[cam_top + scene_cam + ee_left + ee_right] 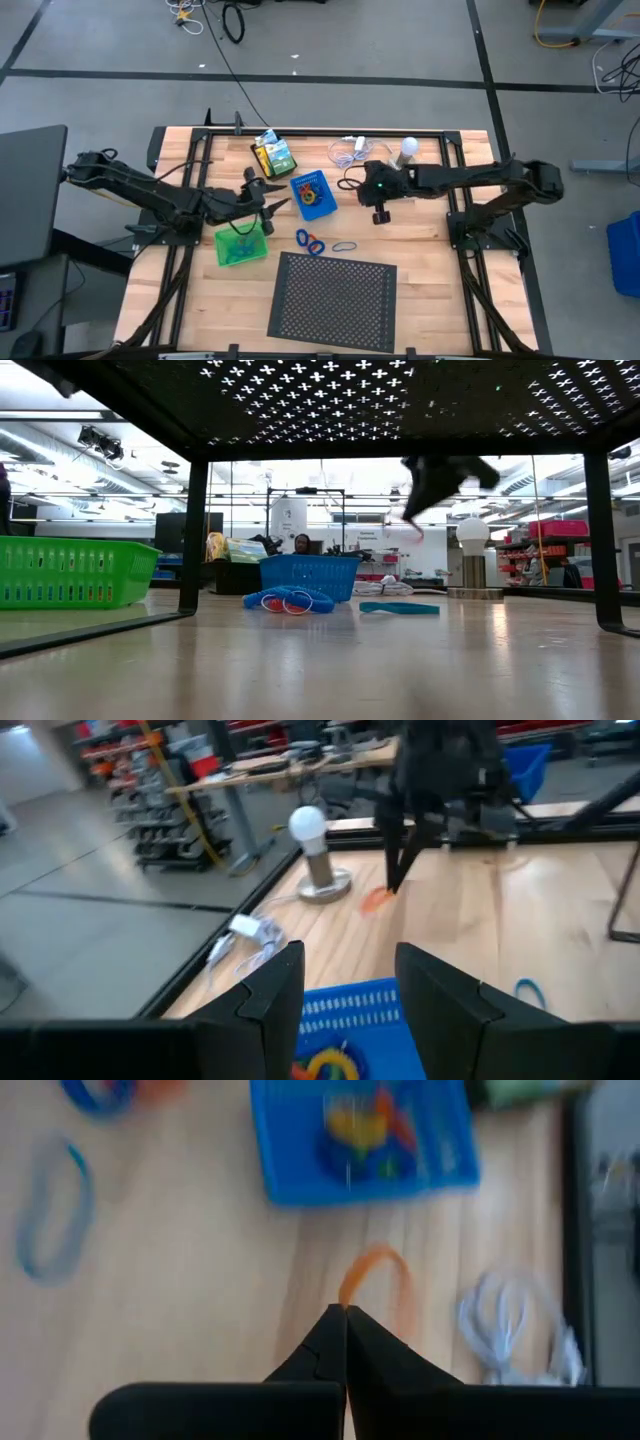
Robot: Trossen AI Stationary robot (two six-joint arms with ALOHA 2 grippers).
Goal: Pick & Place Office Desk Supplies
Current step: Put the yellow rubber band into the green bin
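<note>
My right gripper (380, 203) hangs above the table, right of the blue tray (312, 195), shut on an orange loop (380, 1280). The blue tray holds several colourful items (362, 1130). My left gripper (350, 990) stands open with nothing between its fingers, left of the blue tray and just beyond the green tray (240, 246). It points level toward the blue tray. A blue and a red loop (308, 241) and a pale blue loop (344, 245) lie flat on the wood near the blue tray. The yellow-green crayon box (272, 155) lies at the far side. My right gripper pinches the orange loop by a short stretch of its band (347, 1302) between the very tips of its two fingers. The fingers (398, 870) slant down from the table's right. The loop (377, 900) hangs below them, lifted clear of the table.
A large black perforated sheet (335, 298) stands on legs at the near middle. A white coiled cable (350, 150) and a white bulb on a round base (407, 148) sit at the far edge. Bare wood lies right of the loops.
</note>
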